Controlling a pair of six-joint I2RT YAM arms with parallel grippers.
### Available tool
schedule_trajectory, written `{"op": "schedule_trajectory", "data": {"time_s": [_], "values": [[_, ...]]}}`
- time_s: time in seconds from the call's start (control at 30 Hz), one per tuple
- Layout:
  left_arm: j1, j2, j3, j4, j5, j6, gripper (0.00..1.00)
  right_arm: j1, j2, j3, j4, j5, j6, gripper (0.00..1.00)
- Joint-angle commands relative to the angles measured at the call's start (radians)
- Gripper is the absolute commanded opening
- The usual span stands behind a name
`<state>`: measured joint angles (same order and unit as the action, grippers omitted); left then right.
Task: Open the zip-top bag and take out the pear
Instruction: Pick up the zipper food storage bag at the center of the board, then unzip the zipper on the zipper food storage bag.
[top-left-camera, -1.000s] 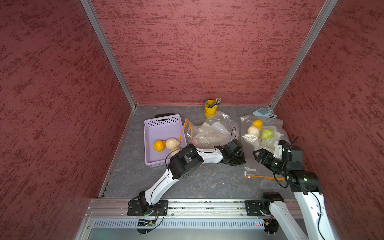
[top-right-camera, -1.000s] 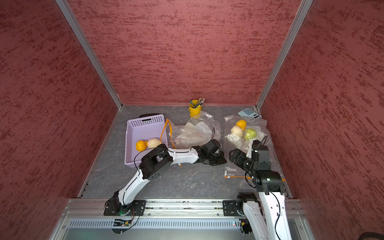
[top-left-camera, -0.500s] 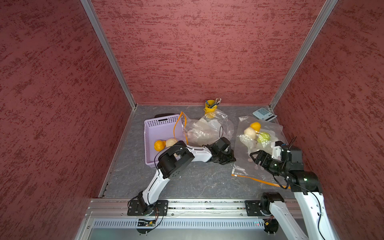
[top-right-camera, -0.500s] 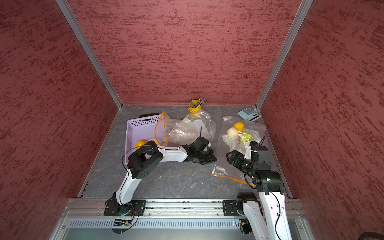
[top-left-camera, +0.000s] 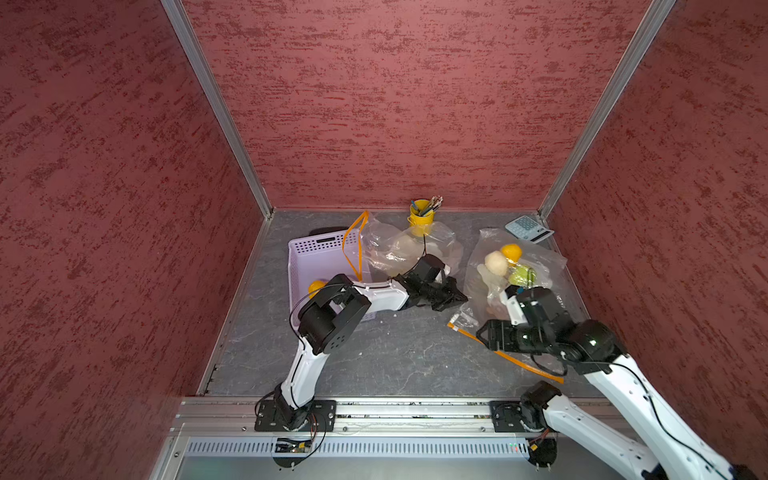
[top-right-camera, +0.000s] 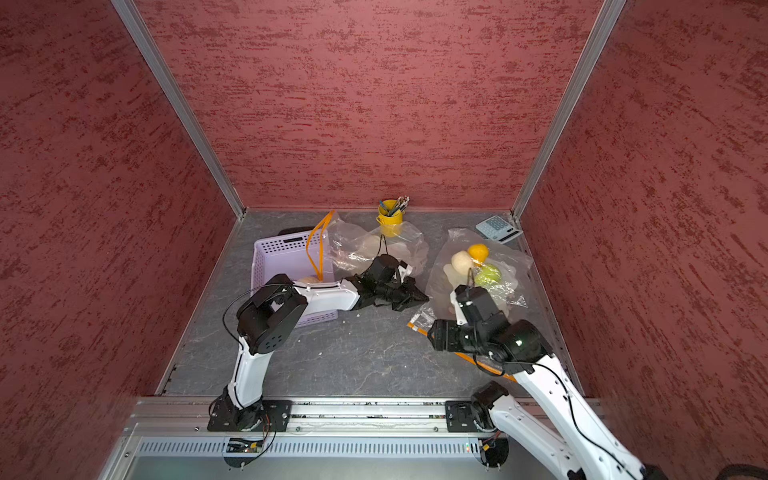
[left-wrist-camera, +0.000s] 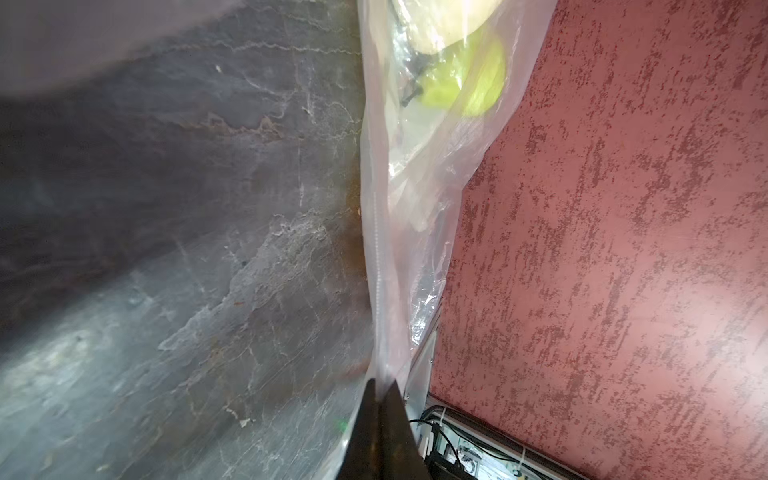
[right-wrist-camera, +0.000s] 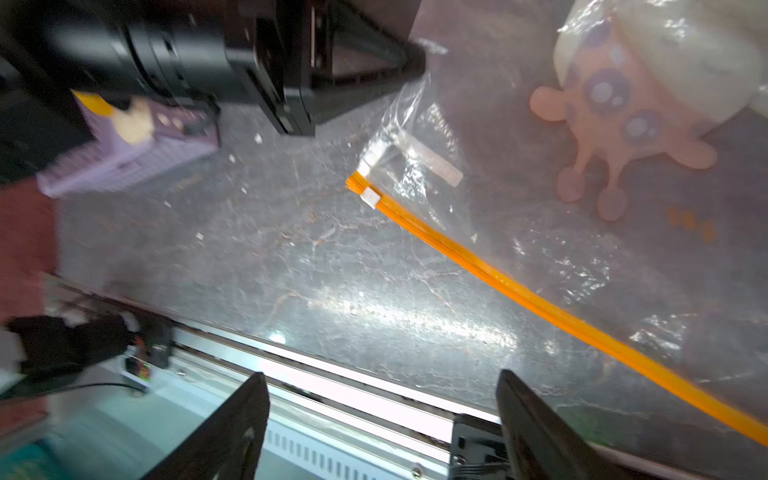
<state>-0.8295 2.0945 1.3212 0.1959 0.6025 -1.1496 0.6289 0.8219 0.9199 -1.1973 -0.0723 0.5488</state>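
The clear zip-top bag (top-left-camera: 540, 257) lies at the right, and its orange zip (top-left-camera: 519, 361) runs toward the front rail. Through the plastic the green pear (top-left-camera: 521, 274) (left-wrist-camera: 469, 83) shows beside a pale round fruit and an orange. My left gripper (top-left-camera: 460, 297) (left-wrist-camera: 380, 384) is shut on the bag's plastic edge, close to the zip's end. The white slider (right-wrist-camera: 371, 196) sits at that end of the zip. My right gripper (top-left-camera: 484, 334) (right-wrist-camera: 381, 376) is open and holds nothing; it hovers just in front of the zip near the slider.
A second clear bag (top-left-camera: 411, 253) with an orange zip lies at the back, next to a lilac basket (top-left-camera: 316, 257) that holds fruit. A yellow pencil cup (top-left-camera: 422, 212) and a calculator (top-left-camera: 528, 228) stand by the back wall. An orange cartoon figure is printed on the bag.
The left gripper has dragged the bag's zip-end corner leftward, bunching the bag. The right gripper has come forward and left toward the slider, its jaws a little narrower.
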Motion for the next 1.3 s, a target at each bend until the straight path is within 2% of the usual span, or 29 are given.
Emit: {"op": "schedule_trajectory", "data": {"time_s": [0.0,0.13,0.3,0.4,0.6,0.7,0.9,1.1,1.27], "values": [[0.015,-0.011,-0.027,0.053,0.045,-0.016,0.0,0.177,0.103,0.04,-0.143,0.347,0.163,0.85],[0.024,-0.014,-0.054,0.071,0.065,-0.023,0.0,0.274,0.162,0.037,-0.089,0.443,0.248,0.86],[0.034,-0.022,-0.082,0.102,0.092,-0.048,0.0,0.318,0.354,0.056,-0.001,0.497,0.211,0.86],[0.043,-0.038,-0.103,0.123,0.105,-0.062,0.0,0.346,0.475,0.091,-0.029,0.538,0.192,0.87],[0.056,-0.053,-0.109,0.137,0.126,-0.079,0.0,0.353,0.428,0.003,0.114,0.493,0.157,0.86],[0.063,-0.051,-0.108,0.152,0.138,-0.09,0.0,0.362,0.46,-0.031,0.165,0.452,0.145,0.86],[0.071,-0.055,-0.112,0.159,0.146,-0.096,0.0,0.366,0.516,-0.055,0.177,0.489,0.195,0.84],[0.074,-0.054,-0.113,0.164,0.153,-0.104,0.0,0.345,0.555,-0.045,0.166,0.548,0.191,0.7],[0.075,-0.054,-0.113,0.167,0.156,-0.108,0.0,0.309,0.575,-0.074,0.222,0.546,0.171,0.52]]}}
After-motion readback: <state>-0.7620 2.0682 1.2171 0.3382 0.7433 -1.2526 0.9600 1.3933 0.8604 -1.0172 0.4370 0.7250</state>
